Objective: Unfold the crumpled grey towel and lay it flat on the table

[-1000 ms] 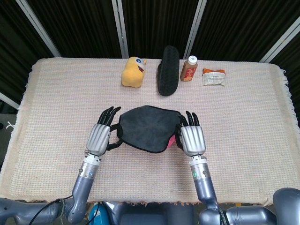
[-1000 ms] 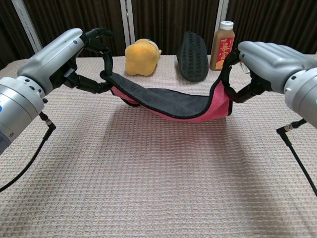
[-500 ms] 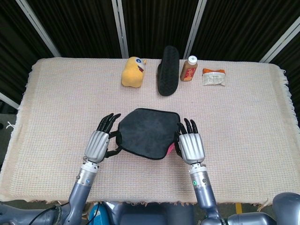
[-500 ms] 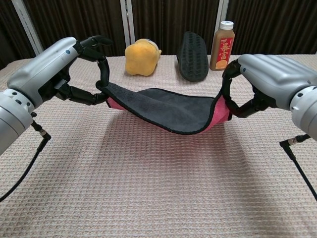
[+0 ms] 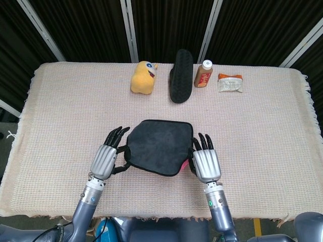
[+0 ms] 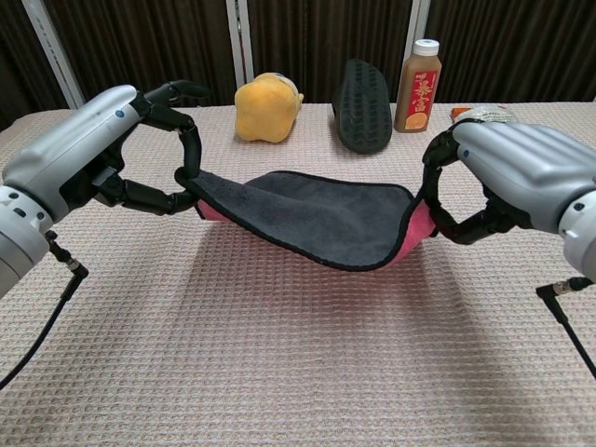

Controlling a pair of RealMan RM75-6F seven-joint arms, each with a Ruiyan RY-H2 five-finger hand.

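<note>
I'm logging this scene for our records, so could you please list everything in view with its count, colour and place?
towel: one, grey with pink underside, held above the table centre between both hands
plush toy: one, yellow, far side, left of the slipper
slipper: one, black, far centre
bottle: one, brown with white cap, right of the slipper
packet: one, white and orange, far right
table cloth: one, beige, covering the table
left robot hand: silver and black, holds the towel's left edge
right robot hand: silver and black, holds the towel's right edge

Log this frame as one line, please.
left hand: pinching grey towel | right hand: pinching opposite edge | towel: spread, sagging above table
</note>
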